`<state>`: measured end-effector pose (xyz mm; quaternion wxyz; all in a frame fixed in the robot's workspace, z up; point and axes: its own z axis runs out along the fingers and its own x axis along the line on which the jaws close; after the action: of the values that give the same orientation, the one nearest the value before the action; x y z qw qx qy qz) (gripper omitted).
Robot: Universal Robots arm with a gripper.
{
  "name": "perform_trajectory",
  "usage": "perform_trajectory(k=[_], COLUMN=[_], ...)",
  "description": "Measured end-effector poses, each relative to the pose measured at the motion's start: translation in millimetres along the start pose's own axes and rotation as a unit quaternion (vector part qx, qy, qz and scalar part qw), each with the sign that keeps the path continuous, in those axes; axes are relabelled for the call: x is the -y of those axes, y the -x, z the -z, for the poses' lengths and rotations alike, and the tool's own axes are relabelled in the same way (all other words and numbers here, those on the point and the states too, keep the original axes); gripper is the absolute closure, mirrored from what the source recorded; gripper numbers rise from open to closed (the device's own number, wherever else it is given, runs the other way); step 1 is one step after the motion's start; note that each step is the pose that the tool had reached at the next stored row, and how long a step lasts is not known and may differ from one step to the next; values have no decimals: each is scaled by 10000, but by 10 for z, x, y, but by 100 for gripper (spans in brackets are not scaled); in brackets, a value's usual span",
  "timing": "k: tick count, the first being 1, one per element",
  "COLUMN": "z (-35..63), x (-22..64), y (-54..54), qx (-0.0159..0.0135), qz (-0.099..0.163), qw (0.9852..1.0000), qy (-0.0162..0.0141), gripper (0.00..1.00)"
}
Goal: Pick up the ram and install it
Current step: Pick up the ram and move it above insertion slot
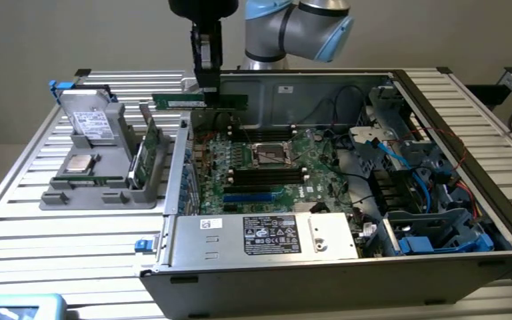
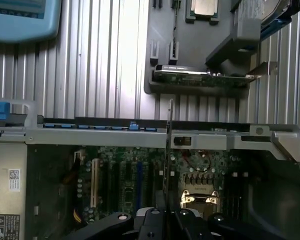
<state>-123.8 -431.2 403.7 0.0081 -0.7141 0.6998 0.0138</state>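
the pincer [image 1: 208, 91] was clenched on the ram [image 1: 178, 101] at mid-length, the board [image 1: 279, 175] below it. the ram looked light, stiff and fragile, best held by its edges.

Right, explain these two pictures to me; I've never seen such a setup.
One grey-and-blue robot arm ends in a black pincer, shut on a slim green ram stick held in the air over the side wall of an open grey computer case. The exterior picture comes from a camera off the arm; the other from its wrist, looking down at the green motherboard. On the ribbed metal table, a grey plastic tray of spare parts sits at the exterior view's left.
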Motion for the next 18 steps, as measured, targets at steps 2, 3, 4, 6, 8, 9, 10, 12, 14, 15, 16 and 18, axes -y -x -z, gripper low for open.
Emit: perform_trajectory(k=[2, 3, 4, 6, 8, 9, 10, 12, 14, 15, 16, 18], z=[1, 1, 2, 2, 3, 3, 4, 4, 3, 4, 4, 3], x=[89, 134, 182, 273, 362, 407, 448, 517, 579, 611, 641, 701], y=[-2, -3, -3, -5, -6, -6, -4, 7, 21, 29, 37, 52], qx=[0, 0, 0, 0, 0, 0, 0, -1, -3, -6, -9, -15], qz=[1, 1, 1, 1, 1, 1, 2, 1, 2, 2, 2, 2], qw=[10000, 10000, 10000, 10000, 10000, 10000, 10000, 10000, 10000, 10000, 10000, 10000], qy=[0, 0, 0, 0, 0, 0, 0, -3, -7, -9, -12, -17], gripper=[87, 87, 87, 87, 87, 87, 87, 87, 87, 87, 87, 87])
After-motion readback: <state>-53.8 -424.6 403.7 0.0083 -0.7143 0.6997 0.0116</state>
